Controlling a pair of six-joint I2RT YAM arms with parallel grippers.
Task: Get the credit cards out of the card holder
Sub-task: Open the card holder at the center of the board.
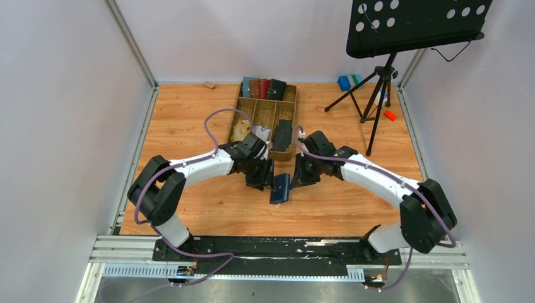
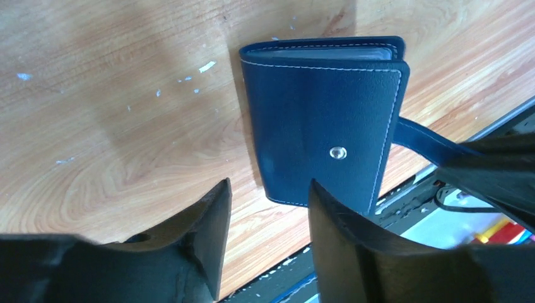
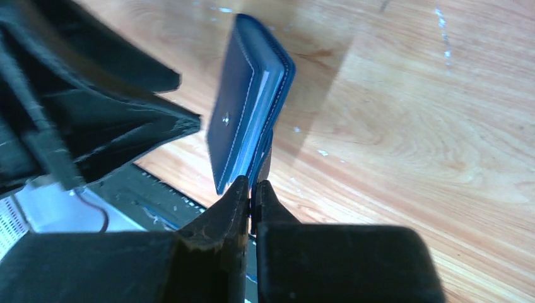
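Right tool (image 3: 252, 187) pinches the holder (image 3: 243, 120) by its tab; left tool (image 2: 268, 192) is spread.

The navy holder is folded shut and stands on edge between the two tools, over the middle of the worktop (image 1: 189, 120), on the near side of the tray (image 1: 247, 112). The right tool's fingers are pressed together on the side tab (image 2: 429, 140). The left tool's fingers stand apart at the holder's lower edge, gripping nothing. Pale edges of cards (image 3: 266, 95) show between the covers. Whether the holder touches the wood cannot be told.
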